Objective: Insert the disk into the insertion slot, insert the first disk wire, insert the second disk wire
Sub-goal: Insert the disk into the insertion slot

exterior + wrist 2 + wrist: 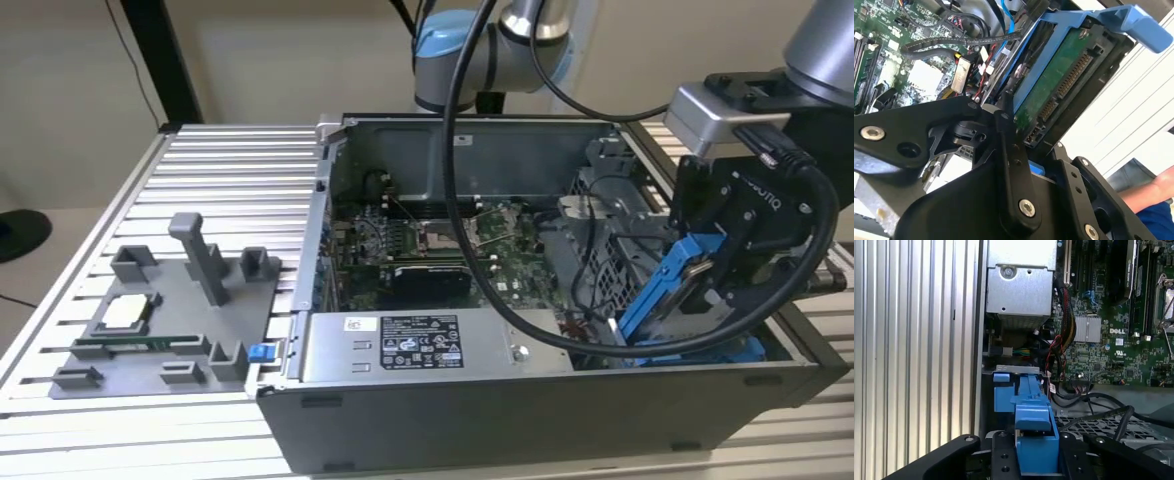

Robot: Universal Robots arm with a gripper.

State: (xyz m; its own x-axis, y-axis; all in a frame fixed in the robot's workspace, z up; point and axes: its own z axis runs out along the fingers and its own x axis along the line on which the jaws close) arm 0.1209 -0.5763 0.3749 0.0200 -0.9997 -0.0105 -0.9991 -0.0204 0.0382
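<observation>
My gripper is shut on the disk, which hangs tilted on edge above the front corner of the open computer case at the exterior view's right. In the second wrist view the disk shows its green circuit side and connector inside the bright blue carrier frame, with a black finger pressed against its edge. The insertion slot, with blue rails and a grey metal lip, lies just beyond the carrier in the first wrist view. In the exterior view the slot's blue parts sit below the disk.
The grey power-supply box lies along the case front, and the green motherboard sits behind it. A thick black cable loops across the case. Red and black wires hang beside the slot. A grey parts fixture stands on the ribbed table. A person's hand is nearby.
</observation>
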